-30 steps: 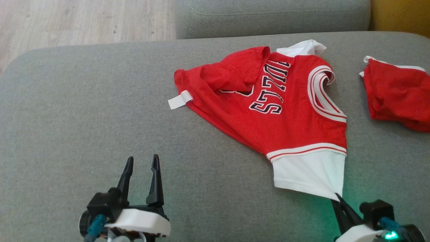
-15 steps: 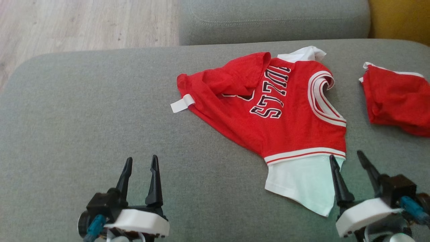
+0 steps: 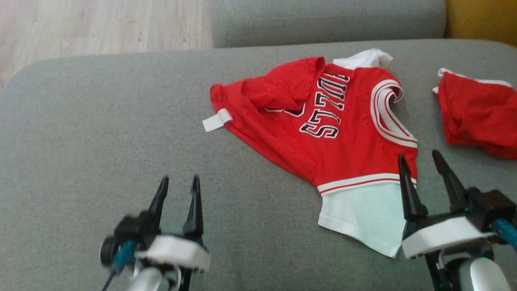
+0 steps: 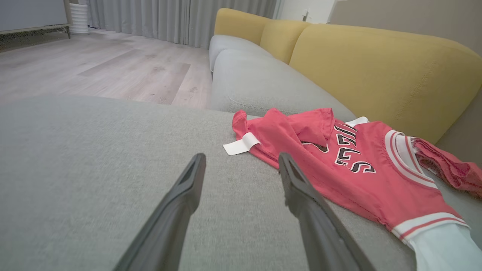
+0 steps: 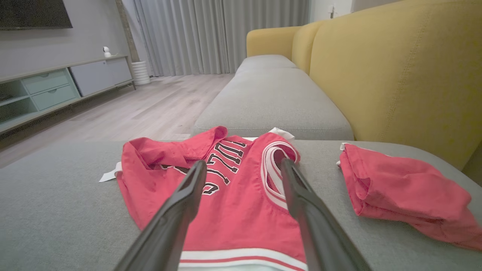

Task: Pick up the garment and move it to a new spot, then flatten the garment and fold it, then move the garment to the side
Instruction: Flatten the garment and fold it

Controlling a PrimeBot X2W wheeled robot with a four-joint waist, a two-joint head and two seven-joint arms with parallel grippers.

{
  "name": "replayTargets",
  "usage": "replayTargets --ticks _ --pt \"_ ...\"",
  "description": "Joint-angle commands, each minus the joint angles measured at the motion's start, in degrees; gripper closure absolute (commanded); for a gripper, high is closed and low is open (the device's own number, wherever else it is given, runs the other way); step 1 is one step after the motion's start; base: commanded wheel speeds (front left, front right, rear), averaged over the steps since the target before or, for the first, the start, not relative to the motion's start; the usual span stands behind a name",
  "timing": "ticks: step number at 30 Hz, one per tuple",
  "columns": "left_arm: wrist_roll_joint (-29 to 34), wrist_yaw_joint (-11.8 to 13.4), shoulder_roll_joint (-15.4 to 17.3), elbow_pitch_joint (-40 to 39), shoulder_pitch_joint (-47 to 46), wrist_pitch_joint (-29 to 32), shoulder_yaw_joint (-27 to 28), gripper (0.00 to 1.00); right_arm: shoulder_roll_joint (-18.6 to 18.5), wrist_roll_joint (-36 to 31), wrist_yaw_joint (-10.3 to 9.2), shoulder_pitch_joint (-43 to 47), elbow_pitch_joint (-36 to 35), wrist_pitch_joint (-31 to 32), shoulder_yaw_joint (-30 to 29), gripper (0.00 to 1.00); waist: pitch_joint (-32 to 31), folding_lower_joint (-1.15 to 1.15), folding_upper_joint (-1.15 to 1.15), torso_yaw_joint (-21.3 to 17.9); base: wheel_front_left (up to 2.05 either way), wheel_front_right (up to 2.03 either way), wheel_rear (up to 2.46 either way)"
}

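Observation:
The garment [image 3: 323, 121] is a red jersey with black-and-white lettering, a white-striped collar and white sleeves. It lies crumpled on the grey sofa cushion [image 3: 101, 121], its far-left part folded over itself. My right gripper [image 3: 418, 155] stands open over the near white sleeve [image 3: 363, 214], with nothing between its fingers. In the right wrist view the garment [image 5: 233, 203] lies under and beyond that open gripper [image 5: 244, 162]. My left gripper [image 3: 179, 180] is open above bare cushion, to the left of the garment. The left wrist view has the garment [image 4: 357, 177] ahead and right of the gripper [image 4: 241, 156].
A second red cloth piece [image 3: 476, 113] lies bunched at the cushion's right end. The yellow backrest [image 5: 395, 75] runs along the right side. Another grey seat cushion [image 3: 323, 20] adjoins at the far side, with wood floor [image 3: 101, 24] at far left.
My right gripper, shut on the white sleeve's corner a second ago, has opened and moved forward over the sleeve, which now lies flat. My left gripper has crept slightly forward.

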Motion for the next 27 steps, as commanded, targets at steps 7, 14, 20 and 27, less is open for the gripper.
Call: replayTargets --ticks 7,14,20,27 --pt "2.11 -0.86 -0.37 2.98 -16.93 2.96 1.67 0.0 -0.29 -0.61 -0.04 -6.55 -2.45 -0.7 2.87 0.0 7.02 0.0 0.0 -1.09 0.0 0.0 0.0" --pt "2.26 -2.51 -2.04 13.17 -30.19 6.15 2.05 0.0 -0.29 -1.02 -0.04 -11.46 -2.97 -1.1 4.45 0.0 14.25 0.0 0.0 -5.16 0.0 0.0 0.0" --pt "2.05 -3.37 -2.42 22.24 -37.2 7.49 2.56 0.0 -0.28 -0.91 -0.04 -13.98 -2.55 -2.07 4.6 0.0 18.47 0.0 0.0 -8.37 0.0 0.0 0.0" --pt "1.67 -3.5 -2.07 29.17 -41.33 6.22 3.69 0.0 -0.28 -0.53 -0.04 -14.95 -1.71 -3.33 3.8 0.0 20.59 0.0 0.0 -10.28 0.0 0.0 0.0"
